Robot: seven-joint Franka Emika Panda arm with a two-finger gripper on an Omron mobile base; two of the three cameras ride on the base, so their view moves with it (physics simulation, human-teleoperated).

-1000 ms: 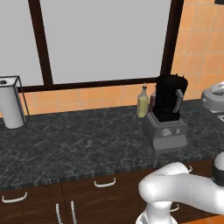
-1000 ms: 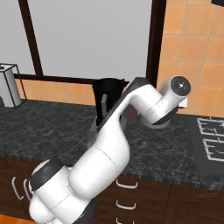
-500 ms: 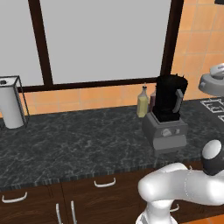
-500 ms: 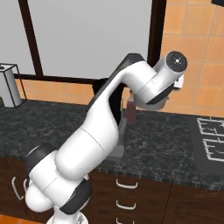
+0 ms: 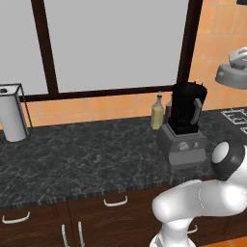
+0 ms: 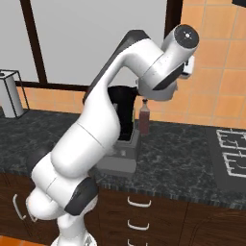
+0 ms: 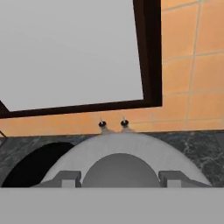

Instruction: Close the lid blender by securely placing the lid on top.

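Claw closed on the lid, held high in the air. Blender standing on the surface, jar mouth open (below and to the left of the lid). Lateral carry, then descent onto jar.

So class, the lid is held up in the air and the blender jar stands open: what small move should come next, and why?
Probably carry the lid sideways toward the blender while keeping it high. In the left base view the lid hangs up and to the right of the jar's open rim, so it needs centring before lowering. In the hand view the gripper holds the lid, with the dark jar mouth off to the lower left.
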